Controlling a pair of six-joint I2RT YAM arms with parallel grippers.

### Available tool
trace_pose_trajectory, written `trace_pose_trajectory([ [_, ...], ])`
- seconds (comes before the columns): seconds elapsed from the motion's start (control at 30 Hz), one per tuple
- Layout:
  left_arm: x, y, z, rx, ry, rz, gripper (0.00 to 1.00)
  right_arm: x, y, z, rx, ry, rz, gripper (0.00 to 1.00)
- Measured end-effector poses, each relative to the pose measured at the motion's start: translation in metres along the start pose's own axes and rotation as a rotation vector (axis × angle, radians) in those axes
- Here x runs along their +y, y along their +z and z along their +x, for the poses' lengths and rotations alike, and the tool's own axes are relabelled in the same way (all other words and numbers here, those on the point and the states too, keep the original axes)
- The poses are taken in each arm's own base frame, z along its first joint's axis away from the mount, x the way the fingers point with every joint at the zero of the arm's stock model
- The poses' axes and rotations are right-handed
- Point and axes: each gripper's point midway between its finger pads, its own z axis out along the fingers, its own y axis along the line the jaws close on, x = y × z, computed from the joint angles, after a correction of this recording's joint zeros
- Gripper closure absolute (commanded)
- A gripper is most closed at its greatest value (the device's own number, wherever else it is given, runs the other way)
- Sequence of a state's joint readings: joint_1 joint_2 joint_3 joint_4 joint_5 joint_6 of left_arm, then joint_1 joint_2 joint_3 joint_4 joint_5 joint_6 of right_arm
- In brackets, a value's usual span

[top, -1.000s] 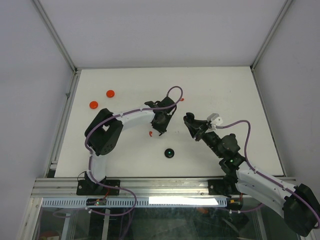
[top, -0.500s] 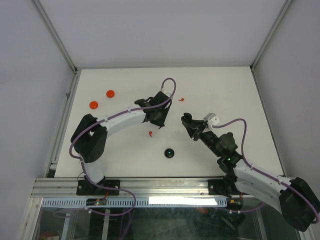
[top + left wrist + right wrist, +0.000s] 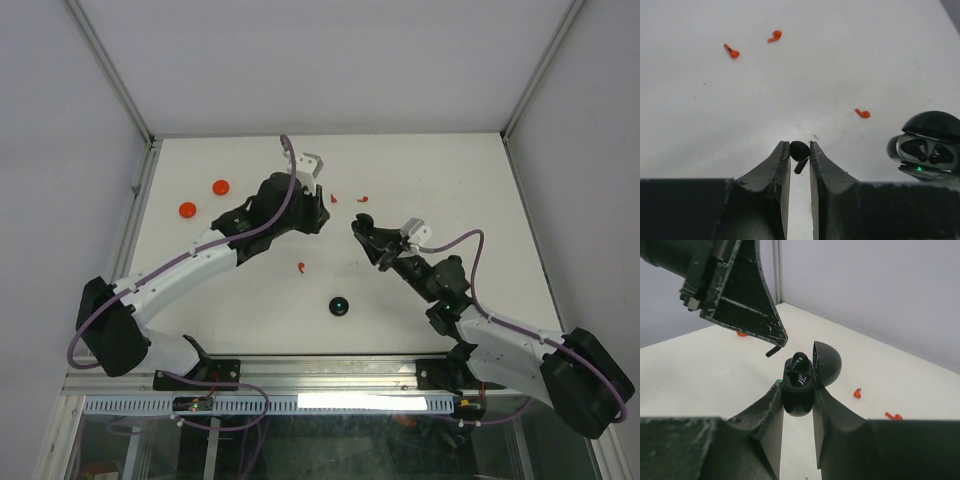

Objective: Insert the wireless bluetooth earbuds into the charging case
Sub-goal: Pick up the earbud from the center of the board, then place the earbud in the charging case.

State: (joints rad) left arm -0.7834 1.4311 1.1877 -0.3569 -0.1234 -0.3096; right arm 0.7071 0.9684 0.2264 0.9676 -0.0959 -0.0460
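Observation:
My left gripper [image 3: 799, 148] is shut on a black earbud [image 3: 799, 150], whose stem hangs between the fingers. My right gripper [image 3: 797, 386] is shut on the open black charging case [image 3: 799, 399], lid [image 3: 828, 363] tipped back, with one black earbud [image 3: 800, 360] seated in it. In the right wrist view the left fingers [image 3: 752, 310] hover just above and left of the case, with the held earbud's stem [image 3: 772, 351] poking out. In the top view the left gripper [image 3: 322, 217] and right gripper [image 3: 364, 234] sit close together mid-table. The case also shows in the left wrist view [image 3: 927, 145].
Three red earbuds lie loose on the table [image 3: 333, 198] [image 3: 363, 199] [image 3: 301, 267]. A round black object with a green light [image 3: 340, 306] lies nearer the front. Two red discs [image 3: 221, 186] [image 3: 187, 209] sit far left. Frame posts edge the table.
The left arm swung its elbow out left, and its gripper moved toward the back of the table with the black earbud. The right gripper carried the case left and back toward it.

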Motion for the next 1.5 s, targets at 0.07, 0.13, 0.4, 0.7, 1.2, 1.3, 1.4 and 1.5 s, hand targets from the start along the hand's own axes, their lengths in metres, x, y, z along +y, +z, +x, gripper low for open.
trace_pose_trajectory([
  [0.07, -0.007, -0.014, -0.015, -0.069, -0.008, 0.040, 0.89, 0.001, 0.005, -0.008, -0.026, -0.006, -0.010, 1.00],
  [0.13, -0.014, -0.028, -0.029, -0.138, -0.014, 0.086, 0.89, 0.002, 0.009, -0.015, -0.048, -0.011, -0.020, 1.00],
  [0.4, -0.046, -0.072, -0.075, -0.388, -0.030, 0.286, 0.86, 0.005, 0.019, -0.020, -0.083, -0.006, -0.040, 1.00],
  [0.7, -0.070, -0.078, -0.075, -0.488, -0.022, 0.459, 0.86, 0.011, 0.028, -0.034, -0.132, 0.029, -0.069, 1.00],
  [1.2, -0.105, -0.071, -0.071, -0.534, 0.021, 0.561, 0.89, 0.016, 0.028, -0.039, -0.151, 0.058, -0.086, 1.00],
  [1.3, -0.108, -0.069, -0.066, -0.533, 0.032, 0.553, 0.89, 0.016, 0.028, -0.039, -0.152, 0.060, -0.085, 1.00],
  [1.4, -0.106, -0.065, -0.063, -0.533, 0.044, 0.530, 0.89, 0.016, 0.028, -0.039, -0.152, 0.060, -0.084, 1.00],
  [1.5, -0.103, -0.062, -0.061, -0.537, 0.051, 0.503, 0.89, 0.016, 0.028, -0.040, -0.153, 0.060, -0.084, 1.00],
])
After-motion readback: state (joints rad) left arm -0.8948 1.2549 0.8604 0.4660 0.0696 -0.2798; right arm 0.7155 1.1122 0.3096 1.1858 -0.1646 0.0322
